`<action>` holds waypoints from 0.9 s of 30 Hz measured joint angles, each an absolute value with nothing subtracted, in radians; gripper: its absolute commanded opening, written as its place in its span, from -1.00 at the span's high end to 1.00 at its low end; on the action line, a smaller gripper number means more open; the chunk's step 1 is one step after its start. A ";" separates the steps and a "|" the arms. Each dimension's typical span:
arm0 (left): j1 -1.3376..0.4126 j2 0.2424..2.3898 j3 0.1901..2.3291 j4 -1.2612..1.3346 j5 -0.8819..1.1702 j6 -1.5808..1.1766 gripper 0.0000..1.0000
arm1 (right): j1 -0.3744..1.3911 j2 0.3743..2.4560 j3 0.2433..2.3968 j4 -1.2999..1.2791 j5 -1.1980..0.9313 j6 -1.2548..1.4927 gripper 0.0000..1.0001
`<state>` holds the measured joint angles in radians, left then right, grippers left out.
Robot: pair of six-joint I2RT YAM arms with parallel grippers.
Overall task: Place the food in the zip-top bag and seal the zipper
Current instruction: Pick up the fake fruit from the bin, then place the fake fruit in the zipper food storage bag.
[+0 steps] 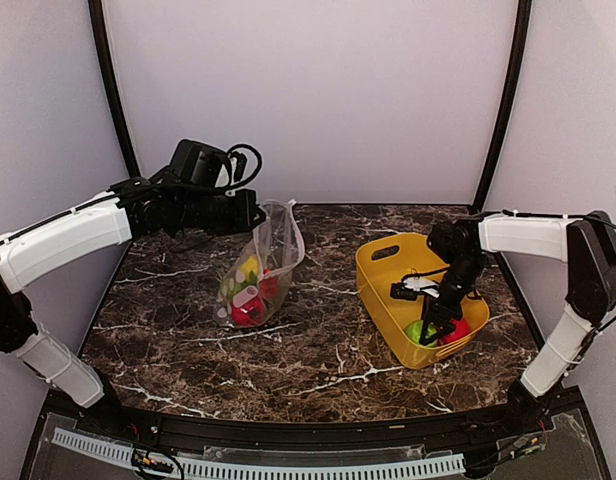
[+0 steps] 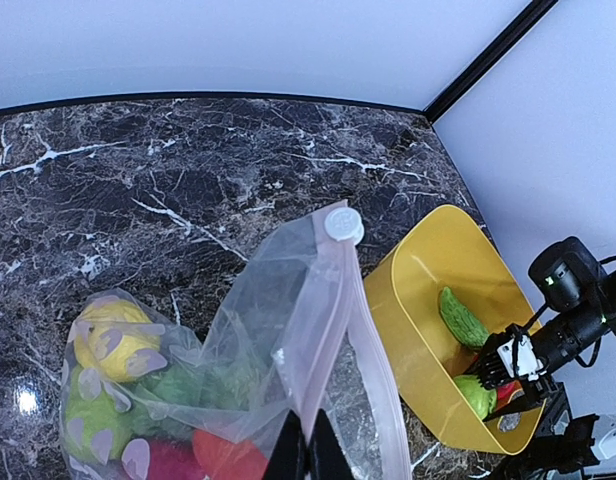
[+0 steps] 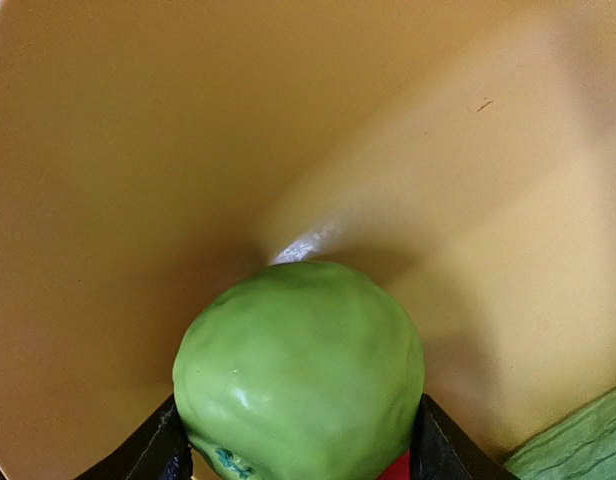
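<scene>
Below, my right gripper straddles green ball-shaped food piece in yellow tub, fingers flanking widest part; grip unconfirmed. Piece smooth, rigid, light, likely slippery. My left gripper clamped on zip-top bag rim.

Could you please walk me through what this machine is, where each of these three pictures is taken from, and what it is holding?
These are two robot arms bolted at a marble table's near edge. One picture looks down from above; the others come from cameras on each wrist.

The left gripper is shut on the upper edge of the zip-top bag, holding it up; toy food already lies inside.

The right gripper reaches into the yellow tub. Its wrist view shows its fingers either side of a round green piece, touching or nearly so; a firm grip is not clear. More pieces remain there.
</scene>
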<state>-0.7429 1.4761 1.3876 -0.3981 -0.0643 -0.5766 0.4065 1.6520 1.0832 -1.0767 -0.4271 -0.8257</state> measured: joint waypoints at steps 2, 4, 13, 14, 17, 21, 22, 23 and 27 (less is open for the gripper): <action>-0.743 1.472 1.386 -0.398 -0.064 -0.577 0.99 | 0.406 1.650 1.105 -1.080 -0.418 -0.825 -0.09; -0.743 1.471 1.385 -0.398 -0.064 -0.577 0.98 | 0.406 1.642 1.134 -1.086 -0.411 -0.824 -0.06; -0.743 1.471 1.385 -0.397 -0.064 -0.576 0.98 | 0.406 1.583 1.345 -1.159 -0.427 -0.798 0.04; -0.742 1.471 1.385 -0.397 -0.064 -0.576 0.98 | 0.407 1.583 1.382 -1.169 -0.439 -0.793 0.04; -0.742 1.472 1.385 -0.398 -0.062 -0.575 0.99 | 0.419 1.583 1.500 -1.183 -0.483 -0.772 0.04; -0.742 1.472 1.385 -0.398 -0.057 -0.572 0.99 | 0.477 1.592 1.673 -1.181 -0.541 -0.736 0.03; -0.742 1.472 1.385 -0.398 -0.055 -0.572 0.99 | 0.498 1.599 1.712 -1.174 -0.555 -0.723 0.03; -0.742 1.472 1.385 -0.398 -0.051 -0.572 0.99 | 0.520 1.607 1.747 -1.166 -0.567 -0.715 0.03; -0.742 1.472 1.385 -0.398 -0.042 -0.572 0.99 | 0.587 1.644 1.821 -1.106 -0.607 -0.664 0.01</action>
<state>-0.7422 1.4715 1.3849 -0.3985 -0.0418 -0.5720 0.5873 1.6444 1.8206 -1.1057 -0.6067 -0.6643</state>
